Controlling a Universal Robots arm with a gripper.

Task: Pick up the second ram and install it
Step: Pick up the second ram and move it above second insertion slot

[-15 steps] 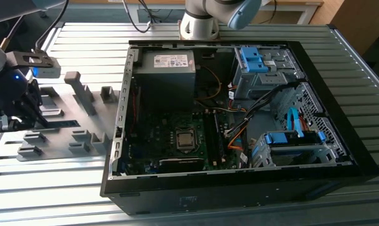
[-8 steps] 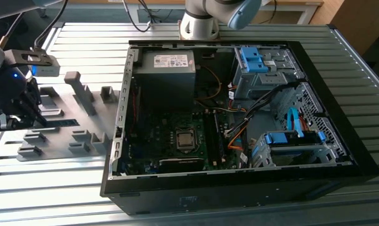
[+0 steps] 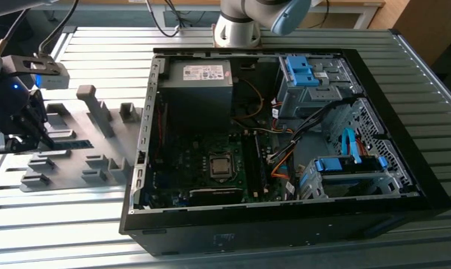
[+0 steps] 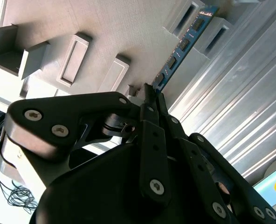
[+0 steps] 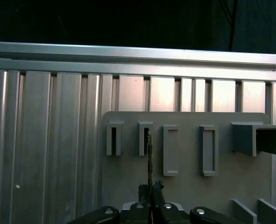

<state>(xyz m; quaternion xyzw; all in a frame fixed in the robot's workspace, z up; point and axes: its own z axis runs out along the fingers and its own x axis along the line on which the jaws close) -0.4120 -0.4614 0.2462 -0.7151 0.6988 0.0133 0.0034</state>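
Observation:
The second ram (image 4: 184,44) is a thin blue-green stick with black chips. It is held on edge above the grey holder plate (image 4: 105,32). In the first wrist view I see the second ram (image 5: 149,151) edge-on as a narrow line beside a slot. My gripper (image 4: 152,91) has its black fingers closed tight around the near end of the stick, and the same grip shows at the gripper (image 5: 150,187) in the first wrist view. In the exterior view the gripper (image 3: 47,143) hangs low over the holder plate (image 3: 75,165) at the exterior view's left, touching the dark stick (image 3: 75,143).
An open black computer case (image 3: 404,168) lies on the ribbed metal table (image 3: 61,224), with the motherboard's long black slots (image 3: 260,159) beside the processor socket. Grey upright blocks (image 3: 98,109) stand on the holder plate. The arm's base (image 3: 236,31) is behind the case.

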